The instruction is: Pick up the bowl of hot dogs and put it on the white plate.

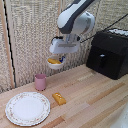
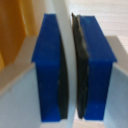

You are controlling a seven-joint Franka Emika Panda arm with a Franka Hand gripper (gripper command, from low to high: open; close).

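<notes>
My gripper (image 1: 58,55) is shut on the rim of the hot dog bowl (image 1: 55,63) and holds it in the air, well above the wooden table and roughly level. Orange-yellow hot dogs (image 1: 52,61) lie in it. In the wrist view the two blue fingers (image 2: 50,65) press on a thin white strip of the bowl's rim (image 2: 62,17), with orange food (image 2: 12,30) to one side. The white plate (image 1: 27,108) with a faint patterned rim lies on the table towards the exterior view's left and front, well below the bowl.
A pink cup (image 1: 40,81) stands on the table below the held bowl, just behind the plate. A yellow-orange block (image 1: 59,98) lies right of the plate. A black appliance (image 1: 107,52) stands at the exterior view's right. A woven screen forms the back wall.
</notes>
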